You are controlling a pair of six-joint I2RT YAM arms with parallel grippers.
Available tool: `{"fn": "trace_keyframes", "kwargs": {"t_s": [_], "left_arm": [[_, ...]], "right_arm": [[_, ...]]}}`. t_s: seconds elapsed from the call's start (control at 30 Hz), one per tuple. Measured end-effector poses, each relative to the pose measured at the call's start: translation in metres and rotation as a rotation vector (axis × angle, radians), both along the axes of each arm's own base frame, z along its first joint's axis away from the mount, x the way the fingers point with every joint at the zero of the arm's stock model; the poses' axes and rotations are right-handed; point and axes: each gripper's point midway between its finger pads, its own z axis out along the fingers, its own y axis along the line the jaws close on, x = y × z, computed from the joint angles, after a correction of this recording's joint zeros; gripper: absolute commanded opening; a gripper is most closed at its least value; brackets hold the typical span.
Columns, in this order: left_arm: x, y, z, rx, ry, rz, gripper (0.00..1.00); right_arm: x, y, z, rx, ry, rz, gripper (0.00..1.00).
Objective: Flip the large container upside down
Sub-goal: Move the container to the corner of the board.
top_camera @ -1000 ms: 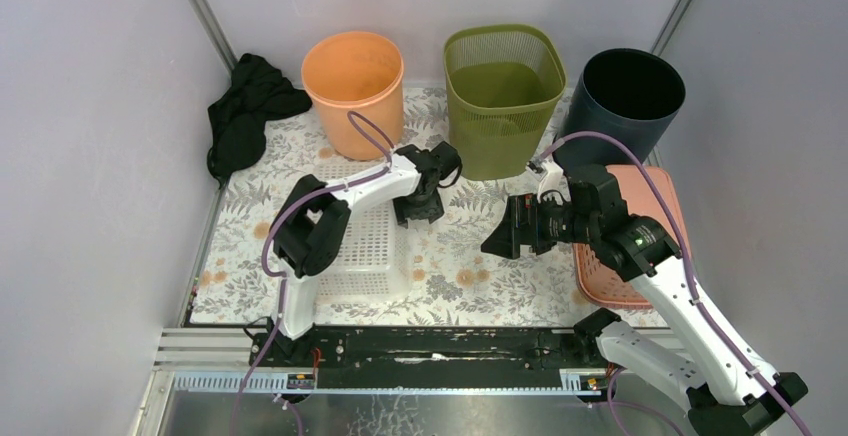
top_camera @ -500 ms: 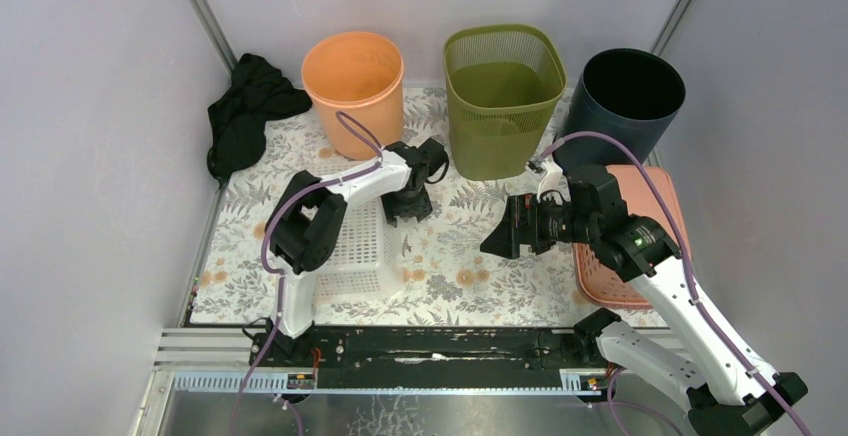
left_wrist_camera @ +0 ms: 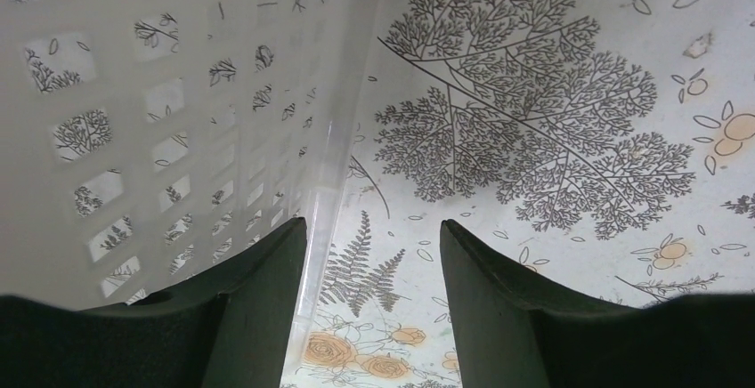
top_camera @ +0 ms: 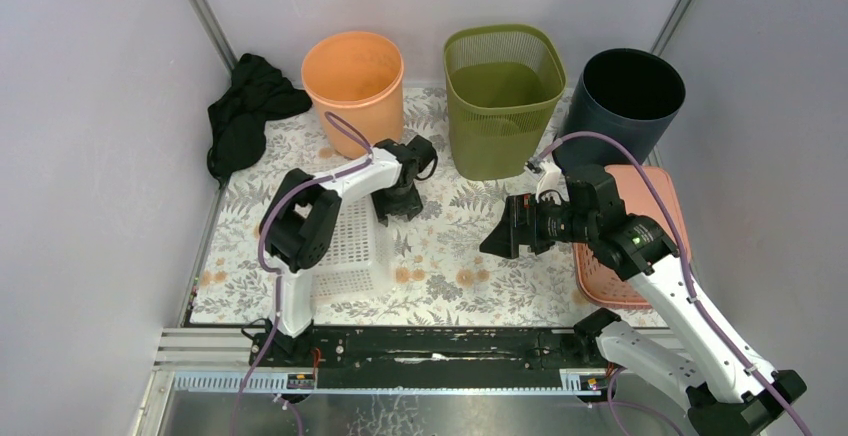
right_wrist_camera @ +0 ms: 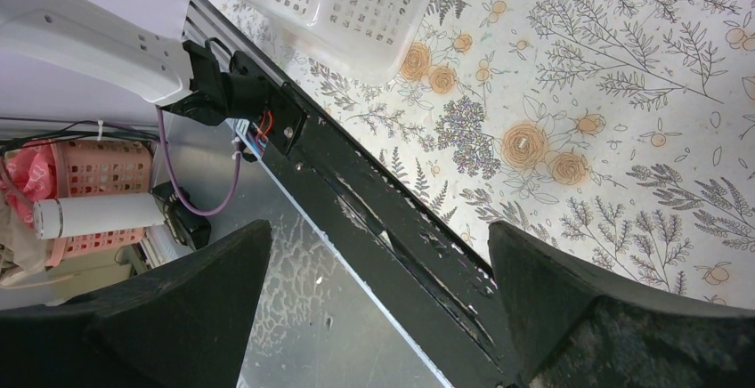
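From above, the white basket (top_camera: 350, 241) is at the left part of the flowered cloth (top_camera: 470, 256), near the cloth's left edge and the side wall. To its right a bare stretch of cloth lies between it and the right gripper (top_camera: 500, 241). Behind it, the orange bin (top_camera: 353, 81), the green mesh bin (top_camera: 503, 96) and the dark bin (top_camera: 632, 91) stand in a row. A black rag (top_camera: 245, 106) is at the far left and a pink tray (top_camera: 600, 281) at the right edge. The basket is white plastic with square holes. It sits flat on the cloth, and its long axis runs from the near rail toward the bins. The left gripper (top_camera: 400, 196) is at its far right corner.

In the left wrist view, the basket (left_wrist_camera: 133, 121) wall passes between the fingers (left_wrist_camera: 258, 308), close to one of them, and cloth shows beside the other. I cannot tell if the left gripper (left_wrist_camera: 374, 237) really clamps it.

In the right wrist view, the right gripper (right_wrist_camera: 376, 237) is spread wide with nothing in it, above the black near rail (right_wrist_camera: 392, 228). The basket (right_wrist_camera: 338, 5) is at the top.
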Motion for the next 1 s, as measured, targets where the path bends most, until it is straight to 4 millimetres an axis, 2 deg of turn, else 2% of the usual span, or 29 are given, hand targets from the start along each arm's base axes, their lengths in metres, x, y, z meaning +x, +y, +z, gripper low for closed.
{"fn": "trace_keyframes", "kwargs": {"t_s": [0.5, 1.0], "left_arm": [[0.012, 0.027, 0.013, -0.019, -0.025, 0.070, 0.65], [0.018, 0.038, 0.012, -0.028, -0.015, 0.089, 0.65]], "right_arm": [[0.000, 0.000, -0.001, -0.003, 0.005, 0.000, 1.00], [0.000, 0.000, -0.007, -0.010, 0.018, 0.000, 1.00]]}}
